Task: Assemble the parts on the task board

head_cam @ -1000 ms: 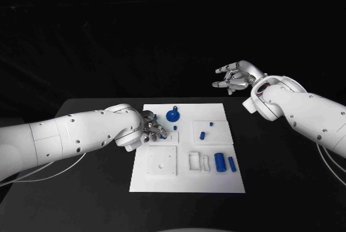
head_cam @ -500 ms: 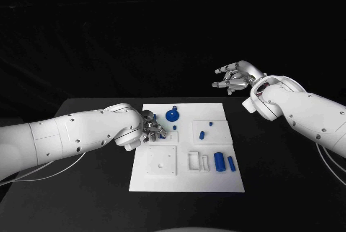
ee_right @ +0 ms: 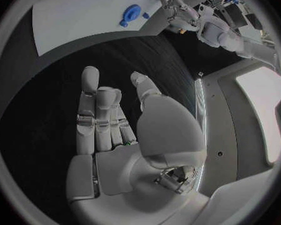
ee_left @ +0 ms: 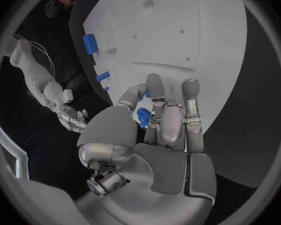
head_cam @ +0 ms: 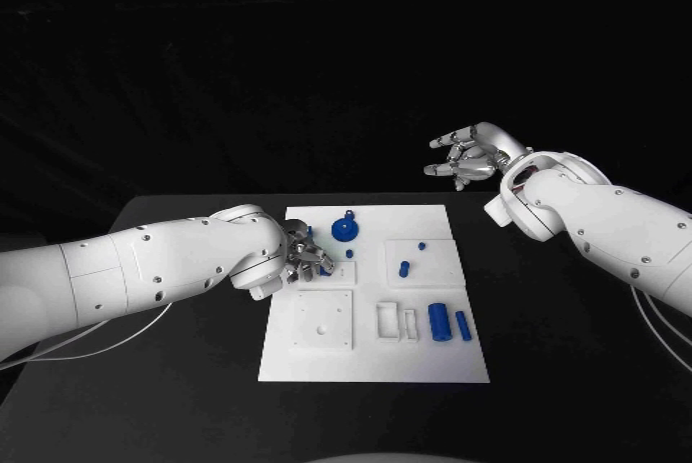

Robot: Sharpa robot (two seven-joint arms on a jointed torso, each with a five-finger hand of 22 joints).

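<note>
Black surface (head_cam: 173,383) under a dark backdrop, with the white task board (head_cam: 372,368) lying flat in the middle. I saw the left hand (head_cam: 304,257) down over the board's left edge, fingers curled around a small blue part (ee_left: 143,116); from the left wrist view that piece sat pinched between thumb and fingertips, close above the board. Whether the part touched the board, I couldn't tell. The right hand (head_cam: 470,154) was raised well off to the far right of the board, above the surface's back edge, fingers apart and loosely bent, holding nothing; the right wrist view confirmed an empty palm. On the board: a round blue knob part (head_cam: 345,228) near the far edge, just beside the left hand; two small blue pegs (head_cam: 407,269) in the raised square plate to its right; a thick blue cylinder (head_cam: 438,322) and a thinner blue rod (head_cam: 463,326) side by side near the right edge. A white square plate with holes (head_cam: 325,318) sat in the board's near-left area, and a white slotted bracket (head_cam: 389,320) stood between it and the cylinder.
</note>
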